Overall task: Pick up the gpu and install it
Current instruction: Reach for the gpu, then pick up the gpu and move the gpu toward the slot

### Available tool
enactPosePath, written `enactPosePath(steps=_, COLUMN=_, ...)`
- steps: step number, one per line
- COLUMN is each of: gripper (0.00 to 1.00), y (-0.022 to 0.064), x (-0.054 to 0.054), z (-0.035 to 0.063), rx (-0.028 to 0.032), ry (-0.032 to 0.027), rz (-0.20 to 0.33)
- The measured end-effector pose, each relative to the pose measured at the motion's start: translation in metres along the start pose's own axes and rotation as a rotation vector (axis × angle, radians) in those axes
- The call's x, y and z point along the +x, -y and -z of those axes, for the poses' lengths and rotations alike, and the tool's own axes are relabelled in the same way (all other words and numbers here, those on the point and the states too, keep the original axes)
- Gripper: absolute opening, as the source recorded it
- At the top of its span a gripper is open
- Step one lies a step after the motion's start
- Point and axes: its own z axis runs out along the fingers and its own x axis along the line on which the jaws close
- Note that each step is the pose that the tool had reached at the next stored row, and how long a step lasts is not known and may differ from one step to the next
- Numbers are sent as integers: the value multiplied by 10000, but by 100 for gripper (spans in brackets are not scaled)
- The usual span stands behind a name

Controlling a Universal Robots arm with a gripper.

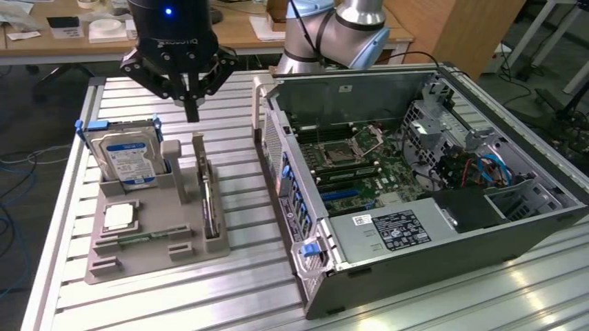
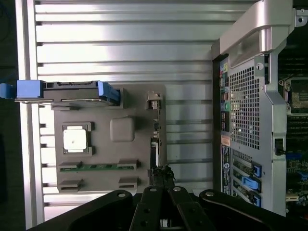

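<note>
Upside-down "ROBOTIQ" on end effector [image 1: 192,110]

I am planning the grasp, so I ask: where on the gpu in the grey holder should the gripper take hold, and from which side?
Probably the upper long edge, from straight above. The gpu stands on edge in the grey holder, its flat faces mostly free, so it can be pinched across its thickness. The gripper, shut, hangs above.

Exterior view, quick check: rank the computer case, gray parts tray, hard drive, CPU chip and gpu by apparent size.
1. computer case
2. gray parts tray
3. hard drive
4. CPU chip
Unranked: the gpu stands edge-on in the tray, so its rank is unsure.
</note>
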Motion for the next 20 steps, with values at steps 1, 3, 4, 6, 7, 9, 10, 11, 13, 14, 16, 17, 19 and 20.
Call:
enactPosePath(steps=1, gripper=11, y=-6, x=6, z=-1, rx=0, ry=0, rz=0)
enactPosePath(steps=3, gripper=11, y=-17, x=14, z=-1, rx=1, ry=-2, rz=0)
enactPosePath(steps=4, gripper=11, y=-21, x=18, z=-2, rx=1, ry=-1, rz=0)
enactPosePath(steps=6, gripper=11, y=-24, x=30, z=-3, rx=1, ry=-1, rz=0)
enactPosePath(steps=7, gripper=11, y=-24, x=38, z=-3, rx=1, ry=-2, rz=3)
enactPosePath(steps=9, gripper=11, y=-23, x=60, z=-2, rx=0, ry=-3, rz=38)
enactPosePath(steps=10, gripper=11, y=-23, x=70, z=-2, rx=-1, ry=-4, rz=61)
enactPosePath(steps=11, gripper=11, y=-22, x=80, z=-2, rx=-1, ry=-5, rz=83)
enactPosePath(steps=13, gripper=11, y=-22, x=94, z=-1, rx=-2, ry=-6, rz=107)
enactPosePath(steps=14, gripper=11, y=-22, x=96, z=-2, rx=-2, ry=-6, rz=110)
enactPosePath(steps=16, gripper=11, y=-21, x=98, z=-1, rx=-2, ry=-6, rz=111)
enactPosePath(steps=17, gripper=11, y=-21, x=99, z=-1, rx=-2, ry=-6, rz=110)
enactPosePath(steps=19, gripper=11, y=-22, x=100, z=-1, rx=-2, ry=-6, rz=109)
enactPosePath(steps=20, gripper=11, y=-22, x=100, z=-1, rx=-1, ry=-6, rz=109)
